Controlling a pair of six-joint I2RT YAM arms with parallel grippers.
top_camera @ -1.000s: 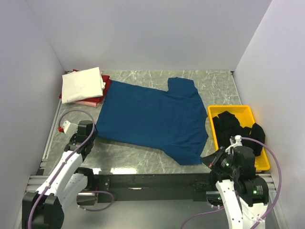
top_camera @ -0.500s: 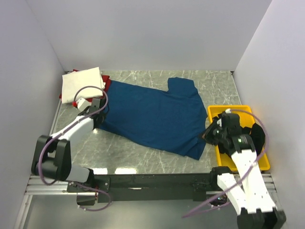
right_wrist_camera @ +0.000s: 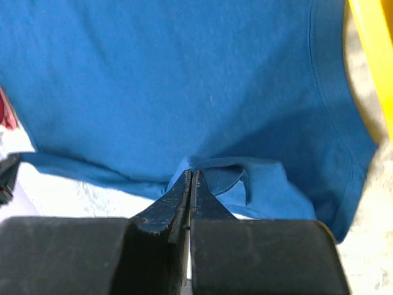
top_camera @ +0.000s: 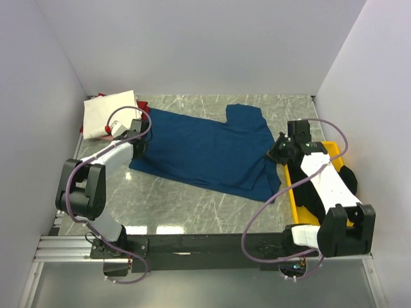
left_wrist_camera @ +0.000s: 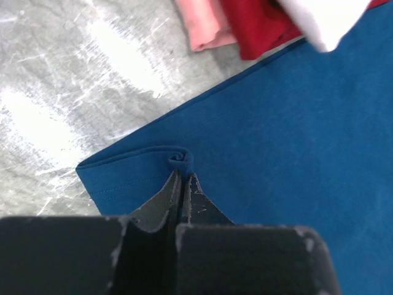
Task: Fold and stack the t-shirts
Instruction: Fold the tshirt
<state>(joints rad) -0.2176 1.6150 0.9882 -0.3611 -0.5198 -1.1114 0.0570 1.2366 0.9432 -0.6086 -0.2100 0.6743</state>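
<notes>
The dark blue t-shirt point(top_camera: 205, 151) lies spread across the middle of the counter point(top_camera: 192, 212), between the folded pile at the far left, with the cream tee point(top_camera: 109, 114) on top of the red tee point(left_wrist_camera: 252, 24), and the yellow tray point(top_camera: 293, 199) at the right, which holds the black tees point(top_camera: 350, 179). Both arms reach out over the shirt's near side. The left pincer point(left_wrist_camera: 181, 176) is clamped tight on a small roll of blue cloth at the left hem corner, and the right pincer point(right_wrist_camera: 191, 175) is pressed together on a pinch of cloth at the right corner. The step in hand looks like the 1st fold, carrying the near side over toward the far edge. To do it well, the 2 pincers should travel at the same pace and height, so the side between them stays taut and straight rather than sagging into a crease. A low lift seems best, just enough to clear the cloth below without dragging the whole shirt. The left pincer works just beside the pile, so it should steer clear of it, and neither grip should loosen until the side lies flat and square.
</notes>
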